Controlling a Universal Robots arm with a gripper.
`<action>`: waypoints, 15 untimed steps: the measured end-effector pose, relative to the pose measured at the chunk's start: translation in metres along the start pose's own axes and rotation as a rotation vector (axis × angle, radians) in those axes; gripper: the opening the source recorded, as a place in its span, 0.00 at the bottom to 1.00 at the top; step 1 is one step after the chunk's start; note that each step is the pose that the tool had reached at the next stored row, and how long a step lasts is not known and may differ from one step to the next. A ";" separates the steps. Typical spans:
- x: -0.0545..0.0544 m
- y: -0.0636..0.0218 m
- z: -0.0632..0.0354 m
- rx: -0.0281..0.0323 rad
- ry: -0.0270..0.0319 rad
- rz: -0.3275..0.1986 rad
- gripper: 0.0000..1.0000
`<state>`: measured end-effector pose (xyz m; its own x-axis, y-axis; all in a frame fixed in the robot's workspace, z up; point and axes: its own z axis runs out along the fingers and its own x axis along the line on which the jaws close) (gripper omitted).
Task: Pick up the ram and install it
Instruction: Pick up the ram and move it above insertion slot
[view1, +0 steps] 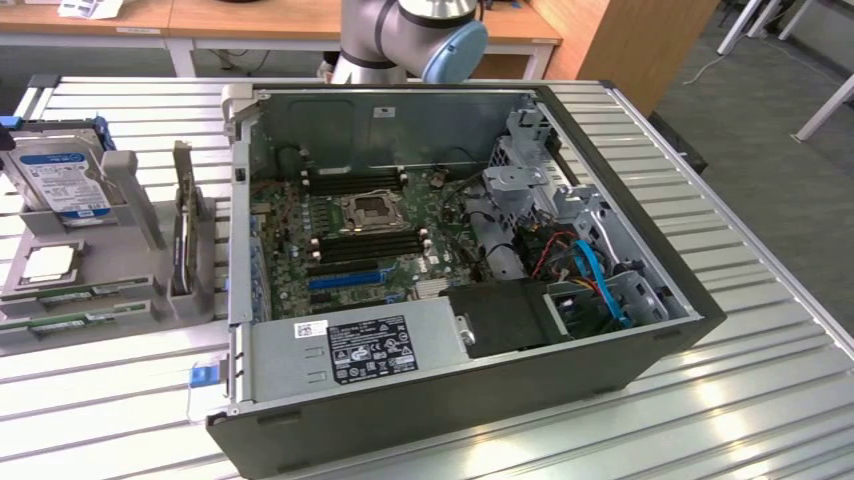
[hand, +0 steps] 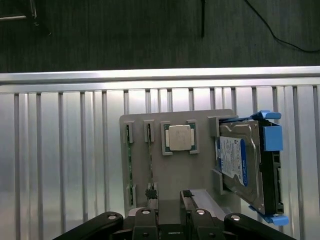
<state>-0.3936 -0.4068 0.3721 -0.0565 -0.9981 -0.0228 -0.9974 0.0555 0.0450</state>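
Plainly, jaws wide, holding nothing, over the holder (hand: 175, 175).
Ram (view1: 83, 292): slim green stick edge-on in its slot, nine o'clock of the case (view1: 507, 400) in the exterior view; chips hidden.

Open computer case (view1: 534, 400) lies on its side on a slatted metal table (view1: 761, 420); motherboard (view1: 400, 255) exposed, empty processor socket (view1: 370, 211) near its middle; power supply (view1: 350, 350) with a printed label at the near edge; blue cables (view1: 597, 285) toward the exterior view's right; grey holder (view1: 134, 180) just beside the case on the exterior view's left; blue-and-silver hard drive (view1: 60, 180) standing on edge in it; square silver processor chip (view1: 50, 263) flat in a recess; wooden desks (view1: 267, 15) behind.
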 end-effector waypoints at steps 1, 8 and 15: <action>0.000 0.0000 0.0006 0.0000 0.0000 0.000 0.31; 0.000 -0.0002 0.0056 0.0000 0.0000 0.000 0.31; 0.000 -0.0005 0.0108 -0.0001 0.0000 0.000 0.31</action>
<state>-0.3936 -0.4068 0.3613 -0.0565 -0.9981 -0.0227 -0.9974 0.0554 0.0450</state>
